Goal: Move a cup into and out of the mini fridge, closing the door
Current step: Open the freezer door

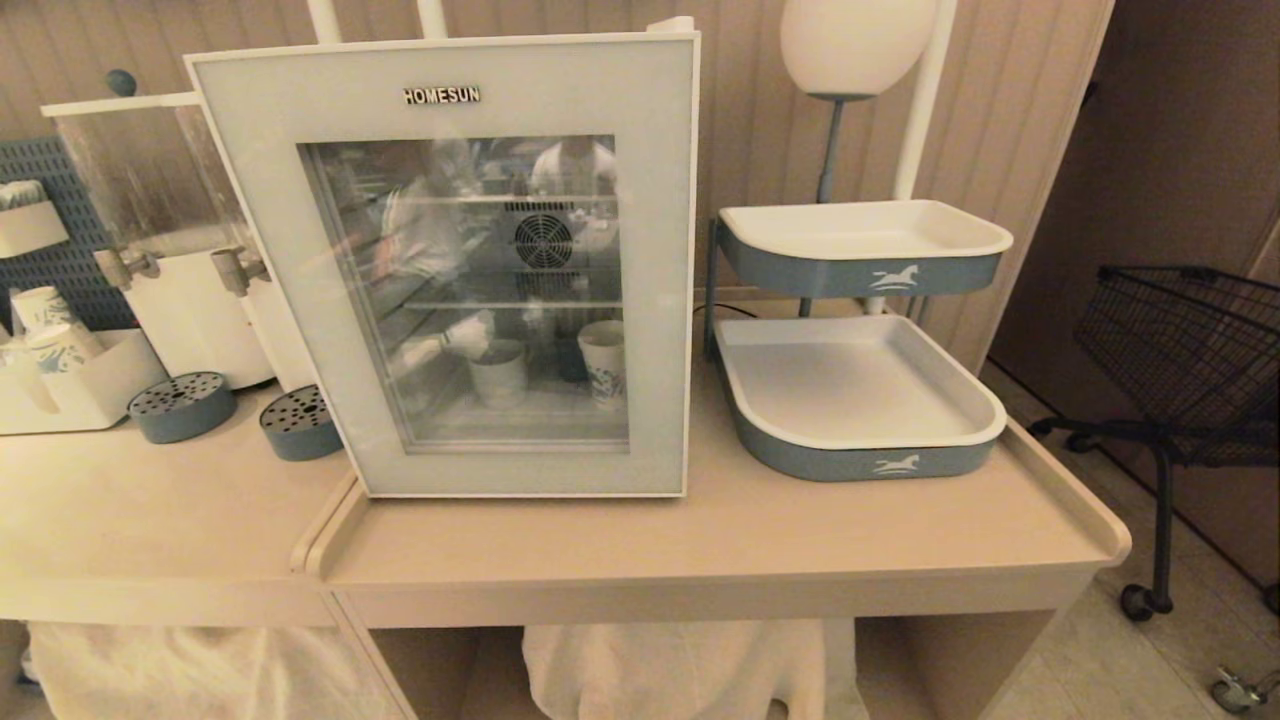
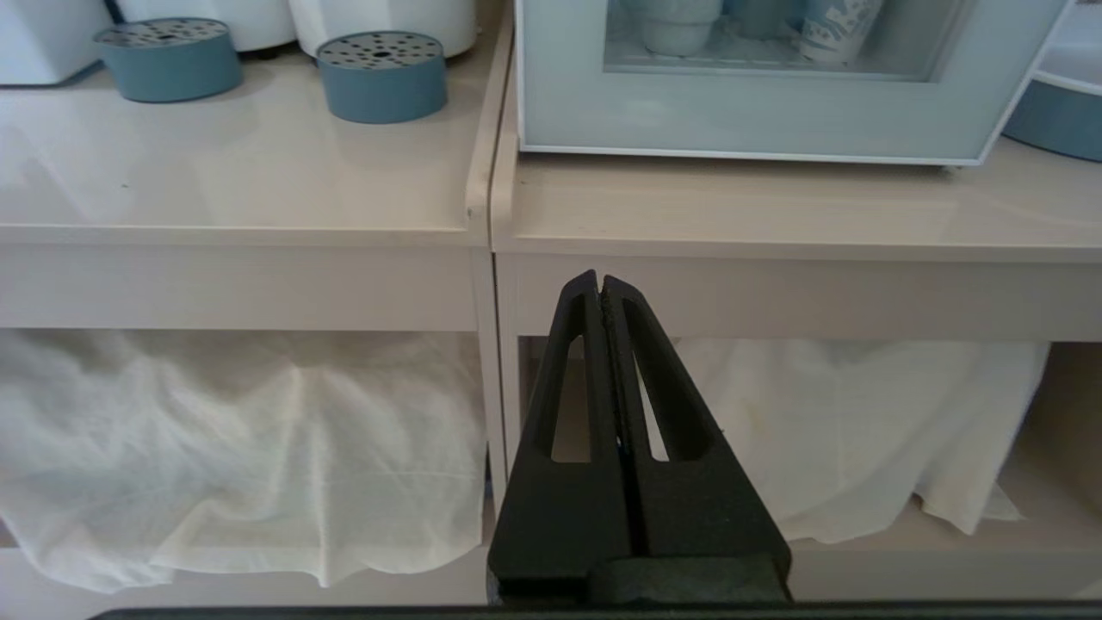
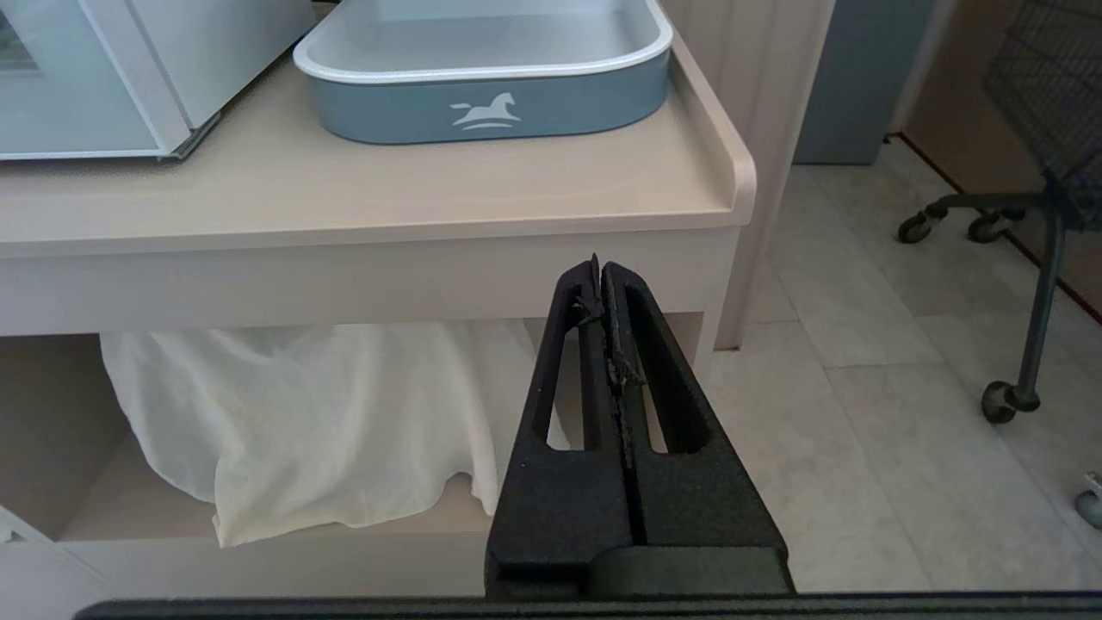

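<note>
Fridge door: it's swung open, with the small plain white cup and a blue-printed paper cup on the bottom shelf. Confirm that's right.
Not quite. The pale blue-grey glass-windowed door of the white boxy mini fridge is closed, flush against the cabinet, as the head view shows. The rest holds: through the glass, the small plain white cup and a blue-printed paper cup stand on the bottom shelf.

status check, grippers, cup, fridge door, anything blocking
Left gripper and right gripper shut, empty, low in front of the counter. Door closed; cup inside the mini fridge, beside a printed paper cup. Nothing blocking the door.
</note>
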Motion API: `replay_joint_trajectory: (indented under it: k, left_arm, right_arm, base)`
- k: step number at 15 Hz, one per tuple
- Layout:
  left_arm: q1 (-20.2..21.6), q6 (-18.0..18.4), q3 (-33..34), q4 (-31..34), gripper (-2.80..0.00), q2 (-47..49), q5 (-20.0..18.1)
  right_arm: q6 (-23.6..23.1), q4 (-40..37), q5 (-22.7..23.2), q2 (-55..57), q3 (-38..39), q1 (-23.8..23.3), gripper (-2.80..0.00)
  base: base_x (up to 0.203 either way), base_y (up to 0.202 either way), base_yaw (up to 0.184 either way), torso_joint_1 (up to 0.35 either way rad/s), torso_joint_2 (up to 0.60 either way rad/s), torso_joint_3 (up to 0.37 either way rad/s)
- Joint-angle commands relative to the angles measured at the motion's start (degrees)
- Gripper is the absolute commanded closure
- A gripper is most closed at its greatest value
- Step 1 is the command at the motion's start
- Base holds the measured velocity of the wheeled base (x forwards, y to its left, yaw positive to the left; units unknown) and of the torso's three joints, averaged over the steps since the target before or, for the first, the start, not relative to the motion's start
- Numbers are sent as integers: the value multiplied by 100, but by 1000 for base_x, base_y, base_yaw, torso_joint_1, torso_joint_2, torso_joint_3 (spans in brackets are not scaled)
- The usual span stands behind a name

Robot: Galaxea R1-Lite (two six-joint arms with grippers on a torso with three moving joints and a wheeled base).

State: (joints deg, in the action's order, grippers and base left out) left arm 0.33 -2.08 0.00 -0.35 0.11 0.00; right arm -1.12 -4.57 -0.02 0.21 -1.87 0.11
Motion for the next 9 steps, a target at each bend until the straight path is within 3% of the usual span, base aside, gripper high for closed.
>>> replay_joint_trajectory:
  k: [1,9]
  left_arm:
    - [2,-3,9,0,0,-2,0]
    - [2,-3,9,0,0,-2,0]
  right_arm:
    - [-2,0,2,23,2,7,0]
    - [-2,9,2,14,2,-2,0]
  base:
    - [-1,53,-8,5,1,2]
    - [0,182,7,2,3,3]
